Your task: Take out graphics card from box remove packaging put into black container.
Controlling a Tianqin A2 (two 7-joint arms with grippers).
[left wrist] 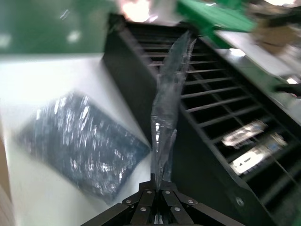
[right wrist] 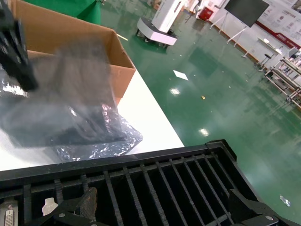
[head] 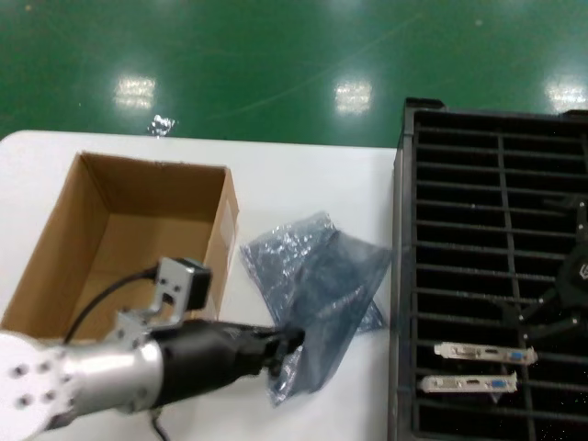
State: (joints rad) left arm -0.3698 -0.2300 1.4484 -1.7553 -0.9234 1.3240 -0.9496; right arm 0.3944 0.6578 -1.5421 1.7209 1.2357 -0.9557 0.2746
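Nearest you, your left gripper is clenched on the edge of the packaging, a crinkly grey bag lifted just above the white table. A second bag lies flat beneath and behind it. To the left stands the box, open. On the right, your right gripper hangs over the black container; its claw is wide open. Two graphics cards sit in the container's near slots.
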